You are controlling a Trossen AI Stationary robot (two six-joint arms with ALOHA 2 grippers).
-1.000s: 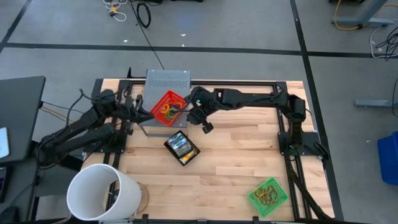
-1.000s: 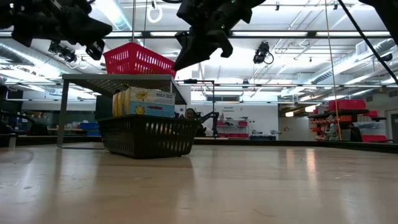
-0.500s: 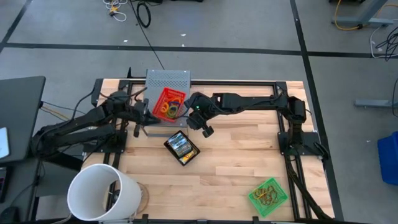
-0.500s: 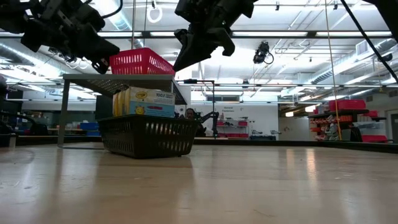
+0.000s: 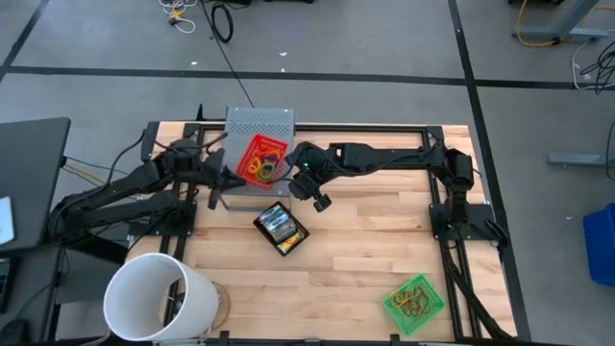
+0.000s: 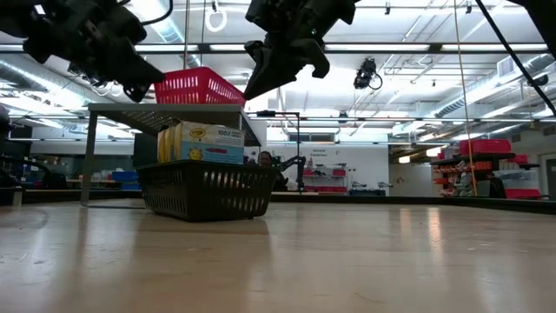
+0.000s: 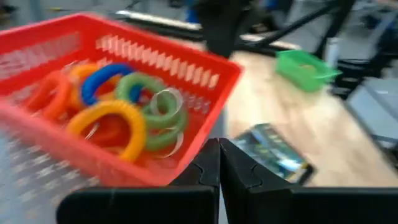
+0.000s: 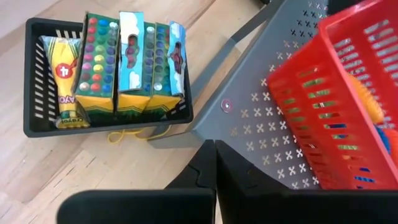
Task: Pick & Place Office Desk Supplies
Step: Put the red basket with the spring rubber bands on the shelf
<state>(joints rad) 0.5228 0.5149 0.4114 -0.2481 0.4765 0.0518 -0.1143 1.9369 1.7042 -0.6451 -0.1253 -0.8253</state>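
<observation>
I'm seeing the red basket now straighter but still at an angle on top of the grey shelf, where a second ago it was sitting skewed toward the front edge. My left gripper is sitting just beside the basket's left side, jaws together on nothing, and it is moving down and slightly toward the basket. My right gripper is hovering just beside the basket's right edge, jaws together too, and it is barely moving. The coloured loops are lying inside the basket. The crayon boxes are standing in the black basket below the shelf's front edge. A green basket with more bands is waiting near the table's front right corner. I judge the red one not yet placed, so the arms are not free for that yet.
</observation>
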